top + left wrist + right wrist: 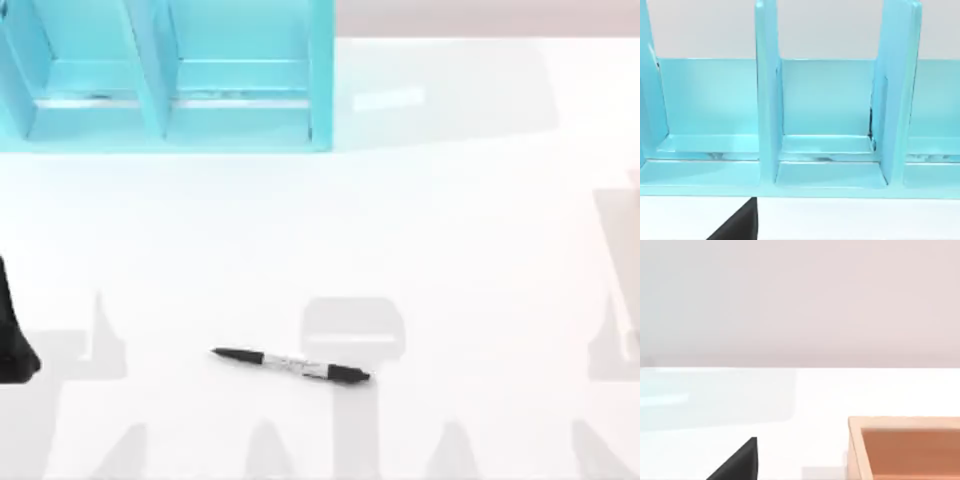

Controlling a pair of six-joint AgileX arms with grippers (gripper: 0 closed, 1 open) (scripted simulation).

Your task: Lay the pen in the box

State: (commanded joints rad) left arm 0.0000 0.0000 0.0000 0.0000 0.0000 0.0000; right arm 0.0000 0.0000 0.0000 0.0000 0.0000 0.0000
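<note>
Lying flat on the white desk, 1 pen is seen; 1 orange box is seen from the right wrist; neither hand's state can be told.

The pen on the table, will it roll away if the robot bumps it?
Probably, yes. The pen is slim and round-looking and lies flat on the smooth white table, so a sideways nudge could set it rolling. It looks stiff, so it should lift without bending. Being so thin, it may twist or slip if pinched near one end instead of the pale middle band.
</note>
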